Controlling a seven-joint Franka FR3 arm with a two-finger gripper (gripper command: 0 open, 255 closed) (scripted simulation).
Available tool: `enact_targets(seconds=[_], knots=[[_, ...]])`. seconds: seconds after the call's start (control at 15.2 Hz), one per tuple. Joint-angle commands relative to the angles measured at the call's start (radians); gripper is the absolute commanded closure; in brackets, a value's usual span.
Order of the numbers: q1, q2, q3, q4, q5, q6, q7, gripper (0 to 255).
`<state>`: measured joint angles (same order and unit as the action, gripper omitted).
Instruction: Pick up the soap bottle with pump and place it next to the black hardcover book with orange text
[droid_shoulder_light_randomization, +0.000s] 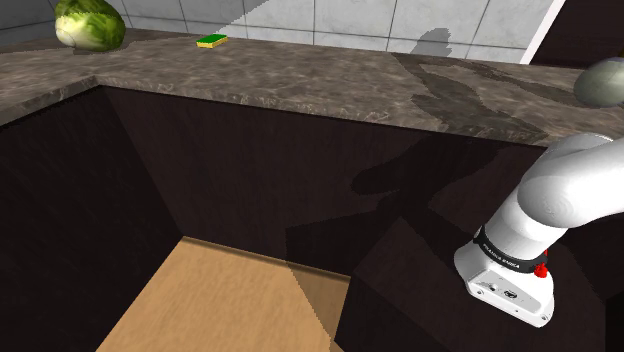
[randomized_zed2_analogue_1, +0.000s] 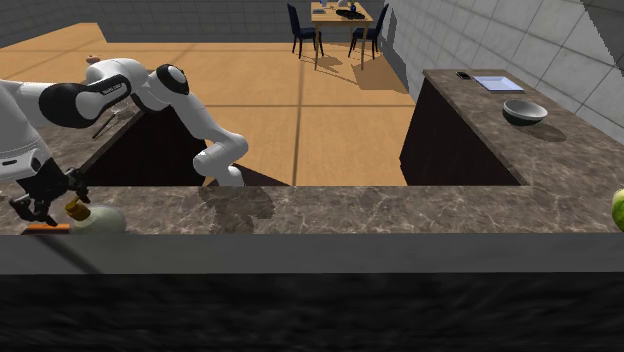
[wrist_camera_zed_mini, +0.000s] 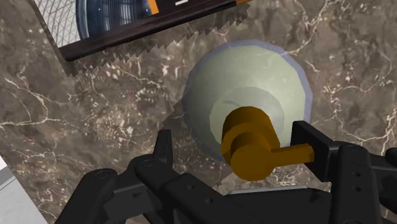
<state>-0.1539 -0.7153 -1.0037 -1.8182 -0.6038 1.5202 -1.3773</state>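
The soap bottle is a pale green round body with a brown-orange pump. It stands upright on the marbled brown counter. My gripper hangs straight above it, open, with the fingers apart on either side of the pump and not clasping it. The black hardcover book with orange text lies flat on the counter close beside the bottle. In the second exterior view the gripper is at the far left, over the bottle, with the book's orange edge just below it.
A lettuce and a yellow-green sponge sit far along the counter. A pale rounded thing shows at the shoulder view's right edge. A bowl and a tray rest on the other counter. Wooden floor lies between the counters.
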Motion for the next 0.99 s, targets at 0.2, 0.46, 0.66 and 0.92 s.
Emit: enact_targets(seconds=[0.2, 0.46, 0.66, 0.92], knots=[[0.006, 0.012, 0.007, 0.037, 0.01, -0.028, -0.008, 0], [0.028, 0.052, 0.018, 0.15, 0.036, -0.107, -0.032, 0], [0.028, 0.052, 0.018, 0.15, 0.037, -0.107, -0.032, 0], [0.028, 0.052, 0.018, 0.15, 0.037, -0.107, -0.032, 0]])
